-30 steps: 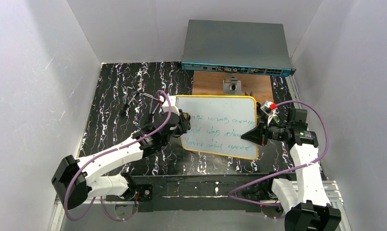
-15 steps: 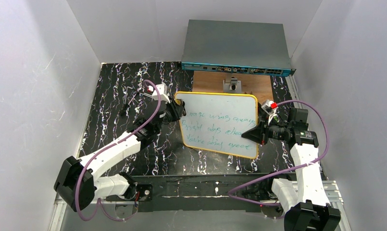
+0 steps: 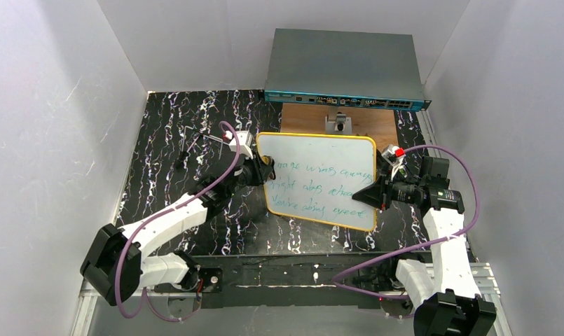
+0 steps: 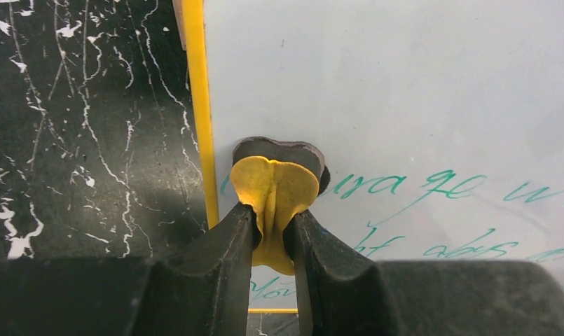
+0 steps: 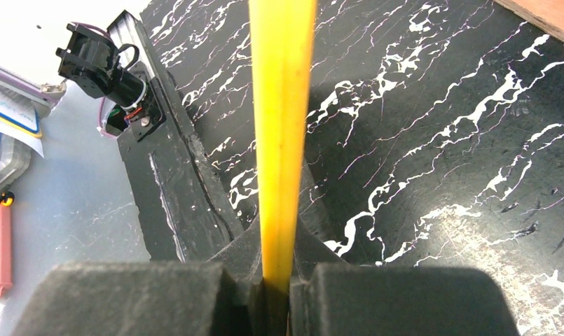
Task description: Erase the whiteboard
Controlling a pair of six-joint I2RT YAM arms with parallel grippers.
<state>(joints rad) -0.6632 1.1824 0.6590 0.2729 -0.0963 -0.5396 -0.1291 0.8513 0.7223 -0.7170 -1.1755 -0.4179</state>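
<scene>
Clamping the whiteboard (image 3: 321,155) by its right rim, the right claw (image 3: 373,194) faces left claw (image 4: 272,234) squeezing an eraser (image 4: 275,183).

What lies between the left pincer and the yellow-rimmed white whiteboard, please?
A folded yellow pad, dark-backed, held by the left pincer against the whiteboard; left wrist view.
</scene>
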